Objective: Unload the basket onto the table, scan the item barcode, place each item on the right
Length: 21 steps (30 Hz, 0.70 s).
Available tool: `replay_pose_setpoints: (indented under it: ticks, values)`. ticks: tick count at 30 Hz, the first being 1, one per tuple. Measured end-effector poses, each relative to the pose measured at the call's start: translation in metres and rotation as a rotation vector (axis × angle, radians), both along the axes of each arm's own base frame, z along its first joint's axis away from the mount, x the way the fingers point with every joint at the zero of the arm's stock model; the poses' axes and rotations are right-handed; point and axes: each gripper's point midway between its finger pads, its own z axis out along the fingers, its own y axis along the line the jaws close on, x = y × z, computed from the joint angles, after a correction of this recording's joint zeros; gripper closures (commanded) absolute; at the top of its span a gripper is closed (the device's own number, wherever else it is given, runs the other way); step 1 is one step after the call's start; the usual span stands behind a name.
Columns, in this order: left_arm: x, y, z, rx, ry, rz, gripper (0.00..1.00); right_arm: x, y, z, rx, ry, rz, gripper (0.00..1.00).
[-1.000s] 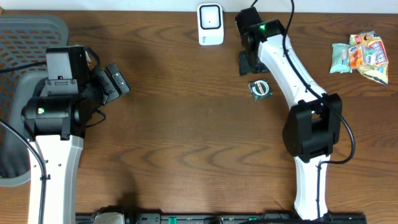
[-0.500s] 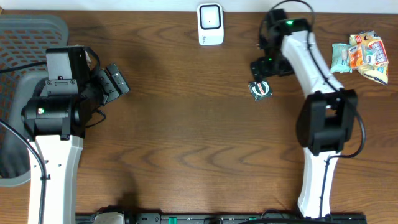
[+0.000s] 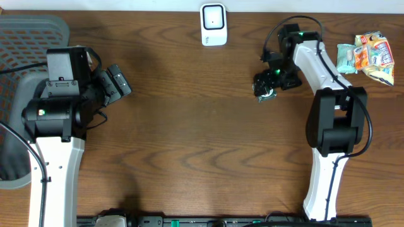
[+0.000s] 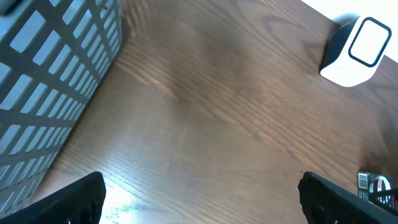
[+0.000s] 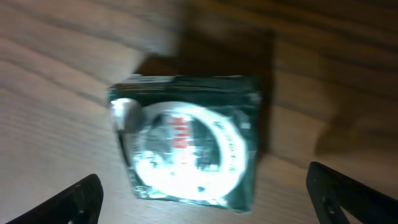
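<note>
At far left a grey mesh basket (image 3: pixel 31 25) is seen. Just beside it the left gripper (image 3: pixel 117 82) is held wide open over bare table (image 3: pixel 189 126), with nothing in it. At top centre a white scanner (image 3: pixel 213 24) stands upright. To its right, and well apart from it, a small dark packet (image 3: pixel 266 93) printed with a white ring lies flat on the wood. The right gripper (image 3: pixel 275 74) is poised directly over it, its jaws spread fully and nothing gripped. In the blurred wrist view the packet is seen between the two fingertips (image 5: pixel 81 202), slightly askew. For a clean pick, the jaws would best be squared to the packet's sides, lowered straight down and closed on its edges. The barcode, whose place cannot be made out here, should be left uncovered. A few snack packs (image 3: pixel 366 55) lie at far right.
</note>
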Motion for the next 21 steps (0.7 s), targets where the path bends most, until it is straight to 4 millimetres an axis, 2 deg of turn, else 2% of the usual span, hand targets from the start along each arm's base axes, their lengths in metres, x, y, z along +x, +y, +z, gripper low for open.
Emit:
replay_pose_setpoints:
  ticks: [6, 11, 13, 19, 21]
  values:
    - [0.000, 0.000, 0.000, 0.000, 0.000, 0.000, 0.02, -0.003, 0.012, 0.000, 0.006, 0.003, 0.031, 0.02]
    - [0.000, 0.000, 0.000, 0.000, 0.000, 0.000, 0.02, 0.001, 0.010, -0.011, -0.040, -0.026, 0.049, 0.03]
    - [0.000, 0.000, 0.000, 0.000, 0.000, 0.000, 0.02, -0.001, 0.008, -0.017, -0.060, -0.026, 0.055, 0.08]
    - [0.000, 0.000, 0.000, 0.000, 0.000, 0.000, 0.02, 0.003, 0.007, -0.020, -0.080, -0.071, 0.044, 0.15]
    - [0.000, 0.000, 0.000, 0.000, 0.000, 0.000, 0.02, 0.003, 0.006, -0.021, -0.086, -0.078, 0.039, 0.22]
